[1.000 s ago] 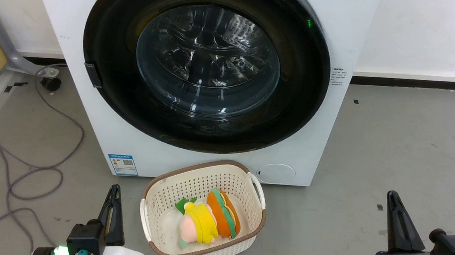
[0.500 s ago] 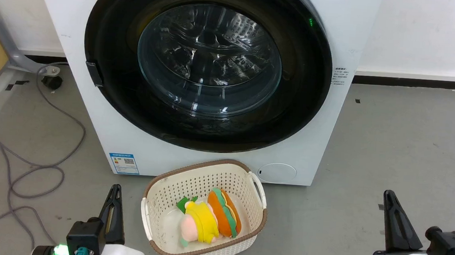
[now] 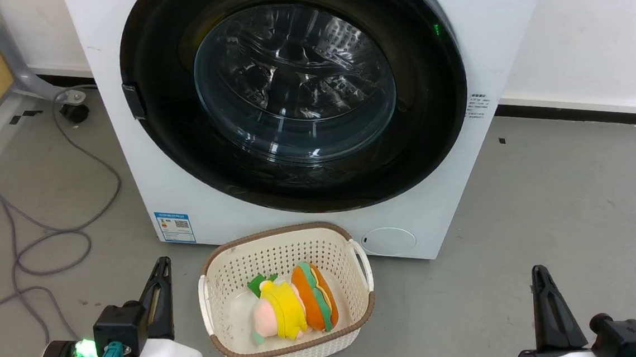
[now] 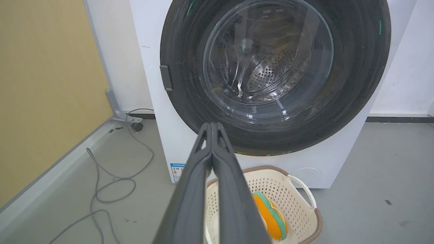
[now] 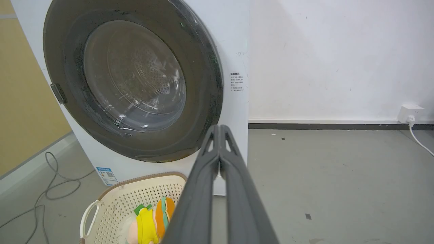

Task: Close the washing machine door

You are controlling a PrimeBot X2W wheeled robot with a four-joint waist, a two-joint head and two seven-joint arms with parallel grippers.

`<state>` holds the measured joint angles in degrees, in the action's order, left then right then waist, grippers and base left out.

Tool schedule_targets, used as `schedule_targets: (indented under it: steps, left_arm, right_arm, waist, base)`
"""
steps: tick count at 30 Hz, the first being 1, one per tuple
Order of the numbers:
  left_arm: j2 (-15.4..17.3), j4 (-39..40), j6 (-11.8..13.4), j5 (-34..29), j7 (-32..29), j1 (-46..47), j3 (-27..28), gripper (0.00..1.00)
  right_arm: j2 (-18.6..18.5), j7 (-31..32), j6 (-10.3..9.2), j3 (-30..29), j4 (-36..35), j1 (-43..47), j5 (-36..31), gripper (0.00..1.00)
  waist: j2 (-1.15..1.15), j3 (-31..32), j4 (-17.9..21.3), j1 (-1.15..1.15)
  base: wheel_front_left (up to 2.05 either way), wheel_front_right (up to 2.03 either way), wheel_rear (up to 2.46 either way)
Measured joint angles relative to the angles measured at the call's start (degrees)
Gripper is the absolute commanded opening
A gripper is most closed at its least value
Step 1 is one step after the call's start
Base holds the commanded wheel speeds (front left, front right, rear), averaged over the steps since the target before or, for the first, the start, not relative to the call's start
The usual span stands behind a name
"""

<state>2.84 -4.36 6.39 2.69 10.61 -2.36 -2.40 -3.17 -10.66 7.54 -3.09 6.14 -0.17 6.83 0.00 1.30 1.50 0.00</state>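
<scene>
Door [image 3: 294,81] sits in the front of the machine [image 3: 292,227]. Its black rim looks flush with the white panel all round, so I judge it shut or very nearly so. Round and upright, it faces the robot, lying far of both grippers and higher. The tab [image 3: 133,101] on its left edge is closer to the left gripper [image 3: 163,265], the nearer arm for a last push. The right gripper [image 3: 539,275] is low right. Both have fingers pressed together, holding nothing. A basket [image 3: 290,258] stands between them, just near of the machine.
</scene>
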Motion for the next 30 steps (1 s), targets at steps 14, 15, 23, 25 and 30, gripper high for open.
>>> schedule_targets:
  steps: [14,15,23,25,30]
  left_arm:
    - [-0.01,0.53,-0.89,-0.18,-1.57,0.10,0.36,0.00]
    - [-0.01,0.56,-1.04,-0.18,-1.59,0.10,0.36,0.00]
    - [0.00,1.07,-1.53,-0.58,-2.57,0.29,0.59,0.00]
    - [0.00,1.14,-1.55,-0.58,-2.79,0.29,0.65,0.00]
    - [0.00,1.35,-2.00,-0.59,-3.43,0.30,0.75,0.00]
  right_arm:
    - [0.00,1.53,0.00,0.51,-0.97,0.00,-1.37,0.00]
    - [0.00,1.57,0.00,0.53,-1.02,0.00,-1.40,0.00]
    - [0.00,2.56,0.00,0.77,-1.45,0.00,-1.82,0.00]
    - [0.00,2.87,0.00,0.85,-1.61,0.00,-1.85,0.00]
    - [0.00,3.49,0.00,1.00,-1.93,0.00,-2.33,0.00]
  waist:
    - [0.00,-0.20,-0.23,0.00]
    - [0.00,-0.21,-0.25,0.00]
    - [0.00,-0.33,-0.38,0.00]
    - [0.00,-0.36,-0.41,0.00]
    - [0.00,-0.43,-0.49,0.00]
  base:
    - [0.00,0.00,0.00]
    - [0.00,0.00,0.00]
    - [0.00,0.00,0.00]
    - [0.00,0.00,0.00]
    - [0.00,0.00,0.00]
